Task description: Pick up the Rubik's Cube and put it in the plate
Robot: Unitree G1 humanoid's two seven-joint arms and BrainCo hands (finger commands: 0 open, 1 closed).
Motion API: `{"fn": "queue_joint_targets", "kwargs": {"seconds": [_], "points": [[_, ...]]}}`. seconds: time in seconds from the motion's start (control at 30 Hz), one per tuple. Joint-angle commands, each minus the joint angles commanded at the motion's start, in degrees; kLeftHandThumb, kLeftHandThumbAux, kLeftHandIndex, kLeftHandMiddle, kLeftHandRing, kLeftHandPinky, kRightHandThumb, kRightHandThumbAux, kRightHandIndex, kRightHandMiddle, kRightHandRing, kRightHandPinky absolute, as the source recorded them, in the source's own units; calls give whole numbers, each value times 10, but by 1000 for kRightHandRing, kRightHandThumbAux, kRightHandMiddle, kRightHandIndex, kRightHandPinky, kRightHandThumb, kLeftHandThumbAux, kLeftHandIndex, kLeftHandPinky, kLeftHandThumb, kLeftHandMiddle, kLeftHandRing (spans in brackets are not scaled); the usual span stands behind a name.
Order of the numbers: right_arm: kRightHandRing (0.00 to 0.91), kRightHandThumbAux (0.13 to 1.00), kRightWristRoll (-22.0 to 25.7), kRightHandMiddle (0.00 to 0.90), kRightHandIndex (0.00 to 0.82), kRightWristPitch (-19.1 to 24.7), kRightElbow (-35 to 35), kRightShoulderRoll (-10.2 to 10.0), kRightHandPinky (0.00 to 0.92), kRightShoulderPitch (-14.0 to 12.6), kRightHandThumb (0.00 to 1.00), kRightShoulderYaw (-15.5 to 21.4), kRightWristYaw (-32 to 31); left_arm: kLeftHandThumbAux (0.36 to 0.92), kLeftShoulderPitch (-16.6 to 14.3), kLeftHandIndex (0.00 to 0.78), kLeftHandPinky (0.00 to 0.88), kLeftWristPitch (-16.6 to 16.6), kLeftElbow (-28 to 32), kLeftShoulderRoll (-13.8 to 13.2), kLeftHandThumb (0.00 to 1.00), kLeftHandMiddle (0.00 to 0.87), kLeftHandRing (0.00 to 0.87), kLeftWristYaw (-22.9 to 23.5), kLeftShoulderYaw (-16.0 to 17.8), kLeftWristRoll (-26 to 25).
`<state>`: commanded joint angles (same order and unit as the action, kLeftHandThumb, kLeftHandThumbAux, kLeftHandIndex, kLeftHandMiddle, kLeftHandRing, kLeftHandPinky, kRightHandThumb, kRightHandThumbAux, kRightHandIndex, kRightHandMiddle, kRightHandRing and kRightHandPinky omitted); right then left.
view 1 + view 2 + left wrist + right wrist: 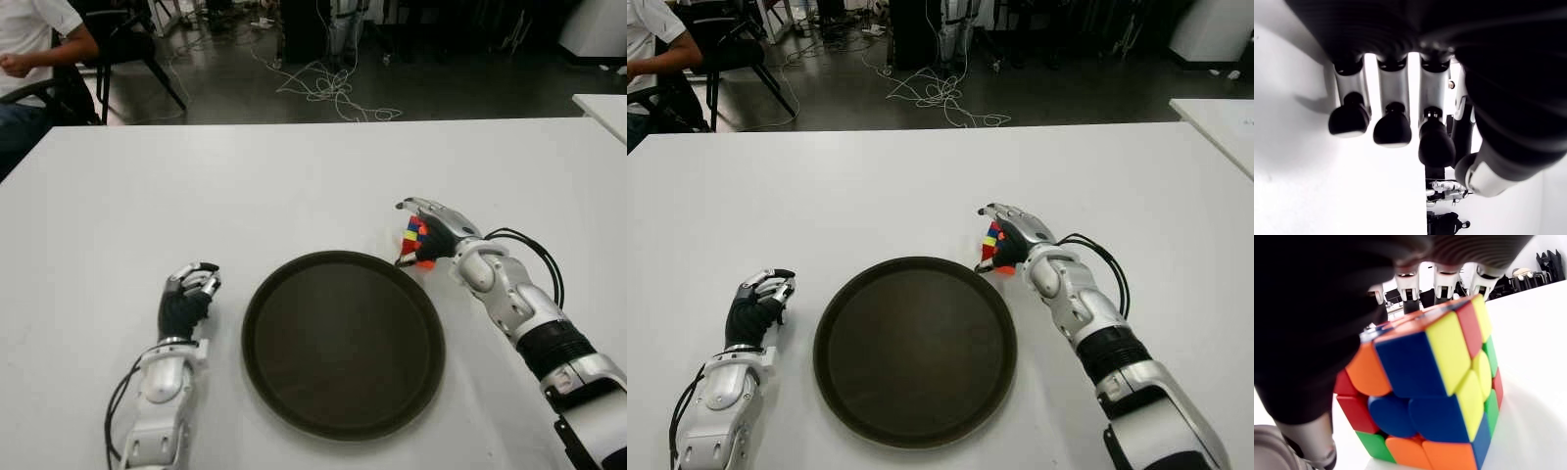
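One cube (416, 243) is seen, standing on the table within the open right hand (438, 233) just beyond the far right rim of the plate (343, 343). In the right wrist view the cube (1425, 391) fills the palm, with the fingers (1442, 281) open about it, so a grip is not yet made; it is not lifted clear of the table (245, 186). From the cube the plate lies toward the robot and to its left, so a short carry inward over the rim is judged to be what is needed. The cube has no long axis. One plate is counted, bare inside. The left hand (188, 294) shows left of the plate, its fingers (1393, 129) curled on nothing.
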<state>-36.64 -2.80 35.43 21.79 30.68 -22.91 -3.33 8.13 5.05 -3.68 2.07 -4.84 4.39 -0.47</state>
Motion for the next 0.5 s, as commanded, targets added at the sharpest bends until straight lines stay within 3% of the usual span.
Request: {"fn": "queue_joint_targets", "kwargs": {"seconds": [0.5], "points": [[0, 738, -1, 0, 0, 1, 9, 1, 0, 6, 0, 0, -9, 704, -1, 444, 812, -18, -12, 0, 710, 810, 820, 6, 5, -11]]}}
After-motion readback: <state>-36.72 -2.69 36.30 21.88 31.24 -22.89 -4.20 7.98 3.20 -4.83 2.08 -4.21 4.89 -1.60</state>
